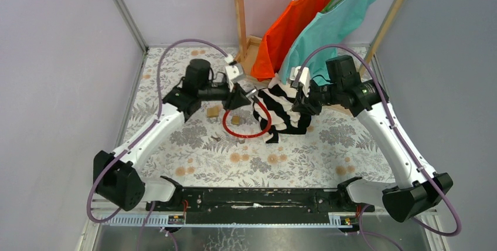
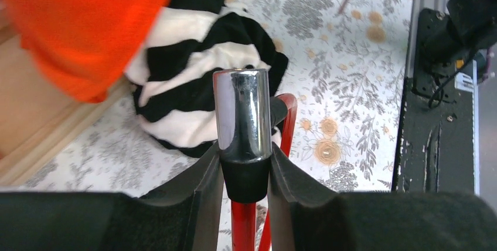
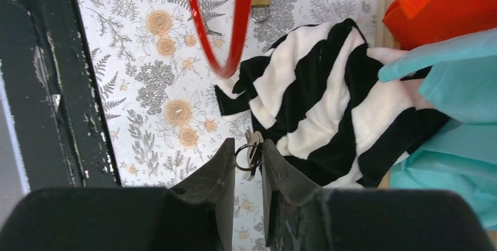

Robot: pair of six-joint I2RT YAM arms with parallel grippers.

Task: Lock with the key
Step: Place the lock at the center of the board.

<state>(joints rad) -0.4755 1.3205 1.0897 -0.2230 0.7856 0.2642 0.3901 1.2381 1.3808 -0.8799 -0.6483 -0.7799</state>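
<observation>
My left gripper (image 2: 245, 163) is shut on the black collar of a red cable lock, and its chrome cylinder head (image 2: 241, 116) sticks out past the fingertips. The red cable (image 1: 246, 135) hangs in a loop above the table below my left gripper (image 1: 243, 94). To the right, my right gripper (image 1: 300, 103) hangs over a striped cloth. In the right wrist view that gripper (image 3: 247, 154) is shut on the key (image 3: 253, 148), a small thin grey key on a dark ring, pinched at the fingertips. The two grippers are apart, facing each other.
Two brass padlocks (image 1: 212, 111) (image 1: 235, 119) lie on the floral table (image 1: 305, 157) by the cable loop. A black-and-white striped cloth (image 1: 284, 110) is heaped in the middle. Orange (image 1: 293, 22) and teal (image 1: 334, 28) garments hang from a wooden rack (image 1: 238, 10) at the back.
</observation>
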